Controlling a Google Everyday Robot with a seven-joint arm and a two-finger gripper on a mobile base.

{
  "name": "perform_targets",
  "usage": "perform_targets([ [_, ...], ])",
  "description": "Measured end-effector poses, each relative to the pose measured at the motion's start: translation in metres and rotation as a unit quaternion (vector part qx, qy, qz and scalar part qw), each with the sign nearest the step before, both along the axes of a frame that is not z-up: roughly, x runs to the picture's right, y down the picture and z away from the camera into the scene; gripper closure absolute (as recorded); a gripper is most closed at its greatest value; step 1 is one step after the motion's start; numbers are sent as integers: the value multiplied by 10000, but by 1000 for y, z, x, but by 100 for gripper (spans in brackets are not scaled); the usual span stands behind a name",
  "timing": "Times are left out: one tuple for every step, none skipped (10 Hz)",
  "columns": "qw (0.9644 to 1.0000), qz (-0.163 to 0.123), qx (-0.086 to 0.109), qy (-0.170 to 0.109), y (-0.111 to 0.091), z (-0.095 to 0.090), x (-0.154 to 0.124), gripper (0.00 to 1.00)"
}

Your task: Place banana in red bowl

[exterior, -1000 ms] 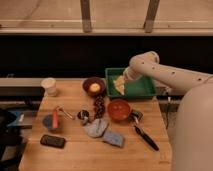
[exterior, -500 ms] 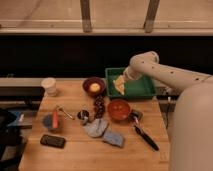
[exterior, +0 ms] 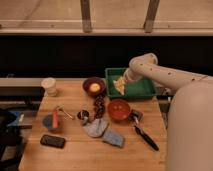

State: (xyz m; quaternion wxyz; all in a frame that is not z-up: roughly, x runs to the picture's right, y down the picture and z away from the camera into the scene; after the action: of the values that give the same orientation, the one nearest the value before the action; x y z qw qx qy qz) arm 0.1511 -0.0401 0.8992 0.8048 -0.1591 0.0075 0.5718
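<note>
The banana (exterior: pixel 120 84), a small pale yellow piece, is at the left end of the green tray (exterior: pixel 142 89). My gripper (exterior: pixel 123 80) is right at the banana, at the end of the white arm that reaches in from the right. I cannot tell whether the banana is held or lies in the tray. The red bowl (exterior: pixel 119 109), round and orange-red, stands on the wooden table (exterior: pixel 75 155) just in front of the tray and looks empty.
A maroon bowl (exterior: pixel 94 86) with a yellow ball stands left of the tray. A white cup (exterior: pixel 49 86), dark grapes (exterior: pixel 99 105), a black phone (exterior: pixel 53 141), two cloths (exterior: pixel 95 129) and a black-handled utensil (exterior: pixel 144 135) lie around the red bowl.
</note>
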Motion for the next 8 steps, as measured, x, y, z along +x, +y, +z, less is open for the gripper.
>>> perform_targets([
  [10000, 38, -48, 18, 4, 11, 2, 20],
  [9999, 125, -98, 31, 6, 21, 7, 20],
  [9997, 198, -147, 39, 9, 31, 11, 20],
  [9995, 239, -186, 40, 9, 37, 13, 20],
  [9993, 270, -260, 32, 13, 46, 14, 20],
  [9989, 331, -334, 4, 18, 56, 15, 20],
  [9983, 398, -423, -57, 23, 65, 17, 20],
  [9978, 428, -493, -105, 26, 71, 16, 20],
])
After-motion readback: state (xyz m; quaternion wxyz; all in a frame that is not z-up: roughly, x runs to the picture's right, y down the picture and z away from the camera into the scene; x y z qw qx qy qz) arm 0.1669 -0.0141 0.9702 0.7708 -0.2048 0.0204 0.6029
